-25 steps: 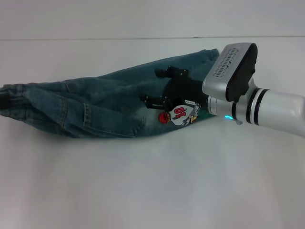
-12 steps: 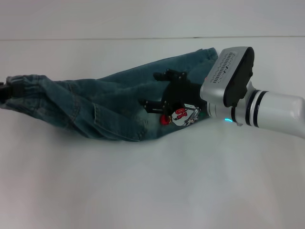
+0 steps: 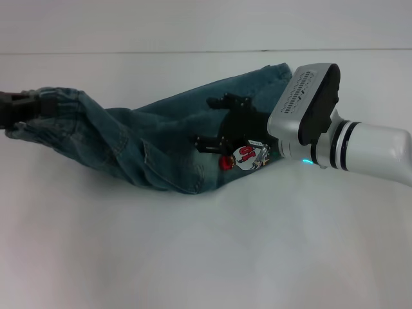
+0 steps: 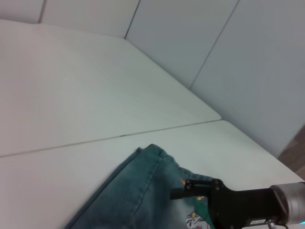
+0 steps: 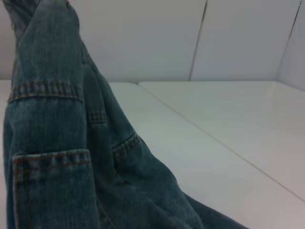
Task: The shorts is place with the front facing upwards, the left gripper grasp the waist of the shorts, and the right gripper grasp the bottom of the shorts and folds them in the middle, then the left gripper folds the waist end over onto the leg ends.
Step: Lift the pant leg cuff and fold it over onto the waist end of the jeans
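We are seeing the right tool [image 3: 215, 120] reaching in from the right on its silver-white wrist, its two black fingers [image 3: 226, 101] spread apart and lying over the denim, gripping nothing. Just beside its nearer finger, the cartoon patch [image 3: 247, 156] is showing on the fabric. The left tool [image 3: 14, 104] is sitting at the far left edge of the head view, clenched on the waist of the shorts [image 3: 55, 103], which is gathering into puckers and lifting clear of the surface [image 3: 212, 251]. The shorts [image 3: 148, 145] are stretching across the white surface from that raised waist down toward the right, sagging in the middle with a stitched pocket showing. The leg ends [image 3: 273, 72] are lying flat at the far right, partly hidden behind the right wrist.
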You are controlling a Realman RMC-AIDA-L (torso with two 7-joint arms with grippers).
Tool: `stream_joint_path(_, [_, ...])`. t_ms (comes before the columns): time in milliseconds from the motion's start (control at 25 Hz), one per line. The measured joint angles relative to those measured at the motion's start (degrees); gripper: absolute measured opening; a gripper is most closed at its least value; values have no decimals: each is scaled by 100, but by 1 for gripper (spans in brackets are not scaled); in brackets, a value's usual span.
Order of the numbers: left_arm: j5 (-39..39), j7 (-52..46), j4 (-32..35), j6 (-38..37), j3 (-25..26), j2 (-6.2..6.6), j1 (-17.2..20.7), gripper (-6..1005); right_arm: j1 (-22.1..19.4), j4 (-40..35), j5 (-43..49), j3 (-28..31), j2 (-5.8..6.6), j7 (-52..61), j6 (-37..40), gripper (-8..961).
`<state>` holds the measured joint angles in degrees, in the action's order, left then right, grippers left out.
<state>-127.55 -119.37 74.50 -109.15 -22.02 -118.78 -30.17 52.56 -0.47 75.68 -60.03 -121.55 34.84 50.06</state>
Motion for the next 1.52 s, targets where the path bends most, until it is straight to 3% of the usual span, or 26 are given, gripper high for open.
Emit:
stream_joint_path(560, [29,-128,30,-130,-144,-62,-446,43,-25,-2,0,11,0,-209,3,854])
stream_joint_path(1120, [44,-515,39,-134,-544,-141,-1153,42,-61,-6,-12,32,0,-377,3,852])
stream_joint_path(1520, [181,-950,404,14,-1224,-271,-1390,42,19,136,3,2,0,-504,64,854])
